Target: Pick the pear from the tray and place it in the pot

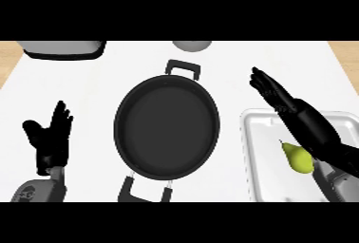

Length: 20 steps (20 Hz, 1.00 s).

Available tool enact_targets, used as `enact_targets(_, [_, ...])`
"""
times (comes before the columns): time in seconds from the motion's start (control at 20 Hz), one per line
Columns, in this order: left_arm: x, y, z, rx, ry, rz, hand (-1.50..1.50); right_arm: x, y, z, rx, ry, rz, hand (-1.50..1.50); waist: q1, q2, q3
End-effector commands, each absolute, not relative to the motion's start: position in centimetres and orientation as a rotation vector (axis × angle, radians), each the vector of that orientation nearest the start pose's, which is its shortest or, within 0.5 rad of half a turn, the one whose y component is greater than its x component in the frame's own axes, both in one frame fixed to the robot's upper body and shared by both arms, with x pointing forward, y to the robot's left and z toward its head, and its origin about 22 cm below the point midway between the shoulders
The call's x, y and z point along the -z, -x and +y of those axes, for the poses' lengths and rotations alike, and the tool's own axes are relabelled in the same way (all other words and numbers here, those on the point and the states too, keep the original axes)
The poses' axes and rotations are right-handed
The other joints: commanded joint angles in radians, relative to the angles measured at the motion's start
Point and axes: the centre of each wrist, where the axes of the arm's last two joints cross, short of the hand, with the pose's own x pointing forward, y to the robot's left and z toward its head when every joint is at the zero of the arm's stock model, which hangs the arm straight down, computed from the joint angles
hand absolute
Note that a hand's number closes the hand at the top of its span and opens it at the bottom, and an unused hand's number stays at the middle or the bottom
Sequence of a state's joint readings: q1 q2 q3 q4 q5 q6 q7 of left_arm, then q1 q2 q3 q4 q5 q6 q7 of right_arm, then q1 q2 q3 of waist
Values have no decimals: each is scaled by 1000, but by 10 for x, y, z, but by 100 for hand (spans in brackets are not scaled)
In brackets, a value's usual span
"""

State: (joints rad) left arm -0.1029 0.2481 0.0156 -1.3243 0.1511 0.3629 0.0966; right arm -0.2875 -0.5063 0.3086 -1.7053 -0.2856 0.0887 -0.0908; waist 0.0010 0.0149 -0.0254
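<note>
The white table carried the empty black pot at center and the white tray to the right. The pear lay in the tray, not yet grasped. The right robot hand hovered above, fingers straight; the left robot hand rested open at left.

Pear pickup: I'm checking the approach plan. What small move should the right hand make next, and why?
Probably draw the right hand back and down toward the pear. Its straight fingers point beyond the tray, while the pear lies untouched beside the forearm and the pot is empty.
</note>
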Motion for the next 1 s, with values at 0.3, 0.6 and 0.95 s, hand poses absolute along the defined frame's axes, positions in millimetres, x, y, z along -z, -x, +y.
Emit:
enact_targets(0.3, [7,-261,334,51,-518,-1253,0,-104,-295,-320,-973,445,-1323,150,12,-12,4])
enact_targets(0.6, [-20,-274,320,77,-551,-1178,0,-45,-264,-295,-523,630,-1438,-150,-16,-19,26])
enact_targets(0.95, [-26,-268,336,103,-526,-1164,0,-118,-276,-284,-744,698,-1237,-150,4,-18,23])
